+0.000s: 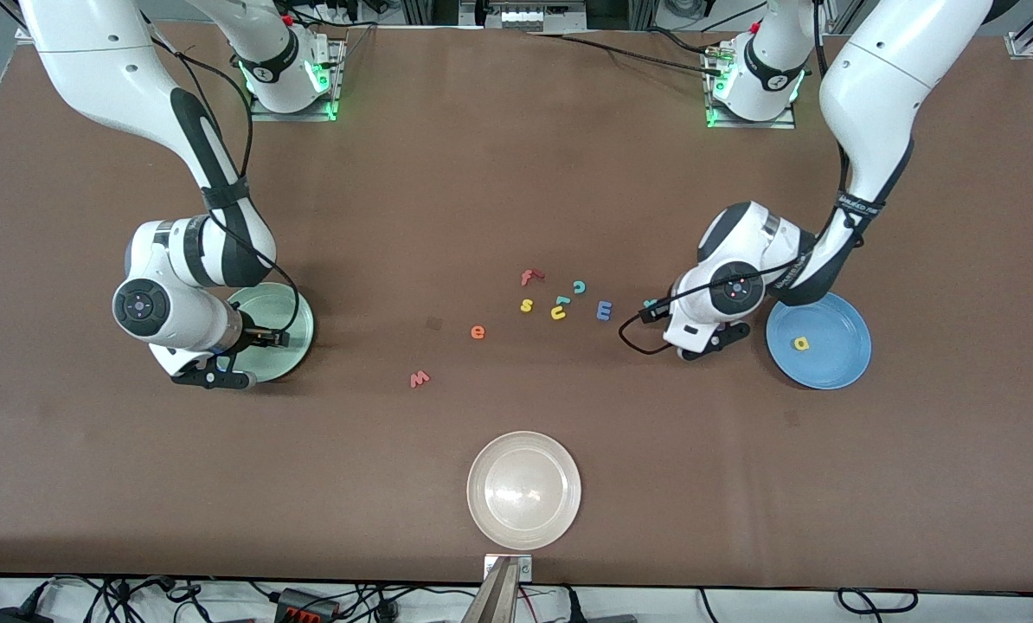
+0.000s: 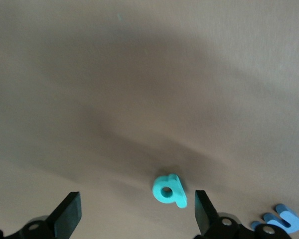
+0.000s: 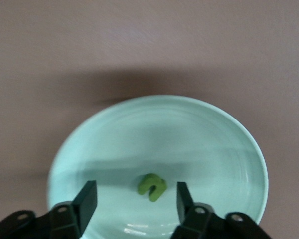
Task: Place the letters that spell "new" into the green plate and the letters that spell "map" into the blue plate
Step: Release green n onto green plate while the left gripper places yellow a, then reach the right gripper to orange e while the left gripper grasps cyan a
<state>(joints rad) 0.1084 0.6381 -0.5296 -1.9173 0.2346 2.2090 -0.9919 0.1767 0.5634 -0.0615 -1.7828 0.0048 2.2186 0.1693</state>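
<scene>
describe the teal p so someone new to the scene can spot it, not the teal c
Start at the blue plate toward the left arm's end of the table; the left gripper hangs open just beside it. The teal p lies on the bare table between those fingers, next to the blue m. The teal c is an open curve in the middle cluster; the p has a closed loop and stem.

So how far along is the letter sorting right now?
Two of six are placed: the green n lies in the green plate, and the yellow a in the blue plate. The open left gripper is over the teal p; the right gripper hangs open over the n. The e, w and m are left on the table.
</scene>
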